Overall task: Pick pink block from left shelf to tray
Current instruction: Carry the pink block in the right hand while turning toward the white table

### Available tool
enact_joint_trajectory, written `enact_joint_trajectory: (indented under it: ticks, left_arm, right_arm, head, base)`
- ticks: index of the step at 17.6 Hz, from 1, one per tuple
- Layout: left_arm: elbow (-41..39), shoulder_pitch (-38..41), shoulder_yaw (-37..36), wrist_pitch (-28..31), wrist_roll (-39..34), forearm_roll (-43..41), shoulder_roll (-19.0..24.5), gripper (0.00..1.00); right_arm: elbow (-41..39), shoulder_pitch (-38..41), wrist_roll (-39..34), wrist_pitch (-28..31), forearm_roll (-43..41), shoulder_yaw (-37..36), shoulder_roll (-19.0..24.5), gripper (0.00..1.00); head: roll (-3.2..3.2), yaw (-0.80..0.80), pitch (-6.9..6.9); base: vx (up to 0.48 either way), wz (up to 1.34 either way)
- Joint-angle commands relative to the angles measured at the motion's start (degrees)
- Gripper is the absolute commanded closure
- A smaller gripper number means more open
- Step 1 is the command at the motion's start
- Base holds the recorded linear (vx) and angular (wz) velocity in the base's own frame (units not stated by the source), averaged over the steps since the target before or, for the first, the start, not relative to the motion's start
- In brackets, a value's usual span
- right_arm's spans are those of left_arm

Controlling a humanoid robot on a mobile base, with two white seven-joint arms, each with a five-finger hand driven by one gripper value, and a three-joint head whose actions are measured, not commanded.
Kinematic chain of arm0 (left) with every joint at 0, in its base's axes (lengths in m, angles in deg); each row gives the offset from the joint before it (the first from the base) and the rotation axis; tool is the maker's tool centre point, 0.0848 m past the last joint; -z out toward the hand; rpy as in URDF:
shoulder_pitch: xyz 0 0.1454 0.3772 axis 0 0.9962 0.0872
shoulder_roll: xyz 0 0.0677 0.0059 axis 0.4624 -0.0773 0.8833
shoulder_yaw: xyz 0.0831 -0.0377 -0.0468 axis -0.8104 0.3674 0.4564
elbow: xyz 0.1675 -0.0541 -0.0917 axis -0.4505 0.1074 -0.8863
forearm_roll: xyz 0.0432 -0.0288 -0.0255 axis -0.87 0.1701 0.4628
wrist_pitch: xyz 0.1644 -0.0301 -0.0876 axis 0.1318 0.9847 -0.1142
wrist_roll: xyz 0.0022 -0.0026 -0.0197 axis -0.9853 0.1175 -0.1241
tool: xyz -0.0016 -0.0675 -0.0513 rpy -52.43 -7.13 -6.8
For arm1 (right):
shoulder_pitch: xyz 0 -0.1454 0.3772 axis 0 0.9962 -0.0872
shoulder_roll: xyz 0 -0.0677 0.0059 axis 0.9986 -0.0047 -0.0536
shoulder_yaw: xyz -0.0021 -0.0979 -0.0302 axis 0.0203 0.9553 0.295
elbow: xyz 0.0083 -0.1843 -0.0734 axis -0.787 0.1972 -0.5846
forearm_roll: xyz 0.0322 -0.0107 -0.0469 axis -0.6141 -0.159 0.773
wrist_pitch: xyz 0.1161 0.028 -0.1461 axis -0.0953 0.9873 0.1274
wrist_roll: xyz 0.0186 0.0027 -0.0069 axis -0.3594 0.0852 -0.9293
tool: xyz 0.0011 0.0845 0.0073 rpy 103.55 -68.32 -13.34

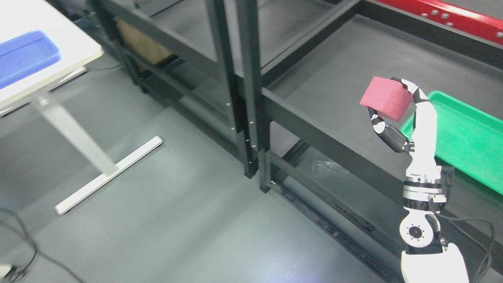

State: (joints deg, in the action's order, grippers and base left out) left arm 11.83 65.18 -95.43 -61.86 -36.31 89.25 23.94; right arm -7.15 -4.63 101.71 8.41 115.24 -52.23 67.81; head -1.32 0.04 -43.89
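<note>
My right hand [393, 103] rises from the lower right and is shut on a pink block [385, 98], thumb below it and fingers [412, 89] over its top right corner. The block hangs in the air above the dark shelf board [338, 74], just left of the green tray [463, 137], which lies on that board at the right edge. The block is tilted. The left arm does not show.
Dark metal shelf uprights [243, 86] stand in the middle, with a second shelf unit [173, 35] to their left. A white table [47, 55] with a blue bin [23, 57] stands at top left. A red beam [444, 15] crosses the top right. Cables [23, 251] lie on the grey floor.
</note>
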Motion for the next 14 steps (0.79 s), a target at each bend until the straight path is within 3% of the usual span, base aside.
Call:
enact_joint_trajectory:
  ticks: [1,14]
  left_arm:
    - [-1.0,0.0,0.0,-0.1,0.0,0.0,1.0,0.00]
    - [-1.0,0.0,0.0,0.0,0.0,0.0,1.0,0.00]
  right_arm:
    - [-0.2,-0.2,0.0,0.0,0.0,-2.5,-1.1,0.95]
    - [-0.3,0.4,0.0,0.0,-2.9,-5.6,-2.6,0.95]
  head:
    - [0.00,0.00,0.00]
    - [0.00,0.00,0.00]
  base:
    - [-0.141,0.59]
    - [-0.094,0.49]
